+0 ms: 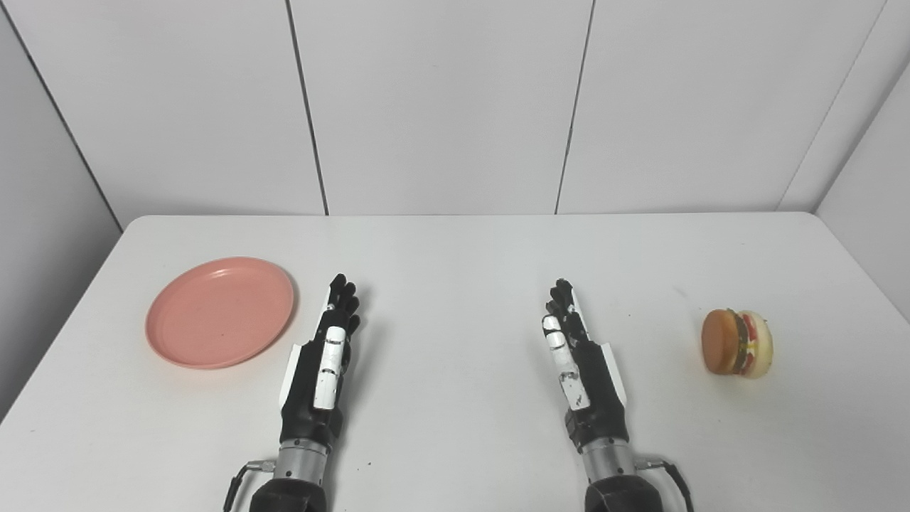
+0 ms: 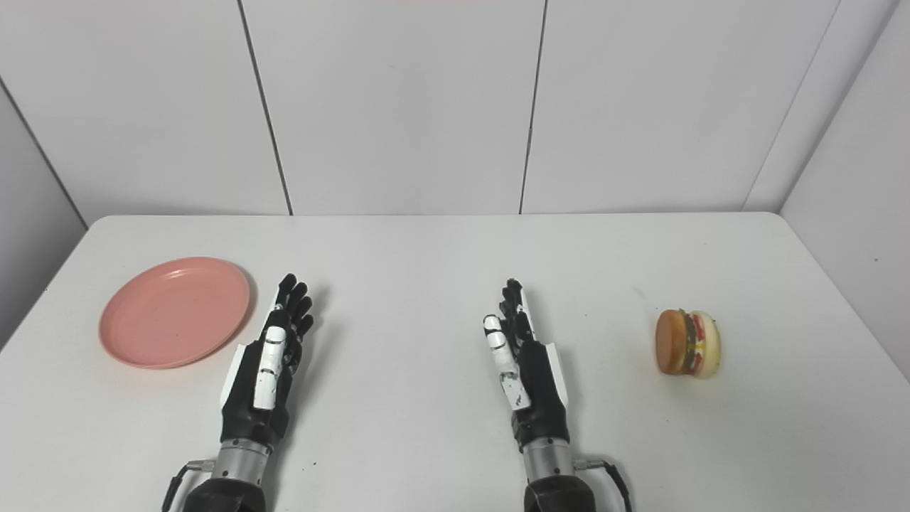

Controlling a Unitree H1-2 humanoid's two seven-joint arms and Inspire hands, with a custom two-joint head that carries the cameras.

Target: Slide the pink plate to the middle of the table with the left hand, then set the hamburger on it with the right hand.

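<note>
A pink plate (image 1: 220, 311) lies flat on the left side of the white table (image 1: 455, 256). A toy hamburger (image 1: 737, 343) stands on its edge at the right side. My left hand (image 1: 328, 359) is open and empty, fingers stretched forward, just right of the plate's rim and not touching it. My right hand (image 1: 577, 359) is open and empty, fingers stretched forward, about a hand's length left of the hamburger. Both hands are over the near middle of the table. The plate (image 2: 175, 312) and the hamburger (image 2: 688, 343) also show in the right eye view.
Grey panelled walls (image 1: 441, 99) stand behind the table's far edge. The table's right edge runs close to a wall (image 1: 874, 235). A cable (image 1: 672, 476) loops at my right wrist.
</note>
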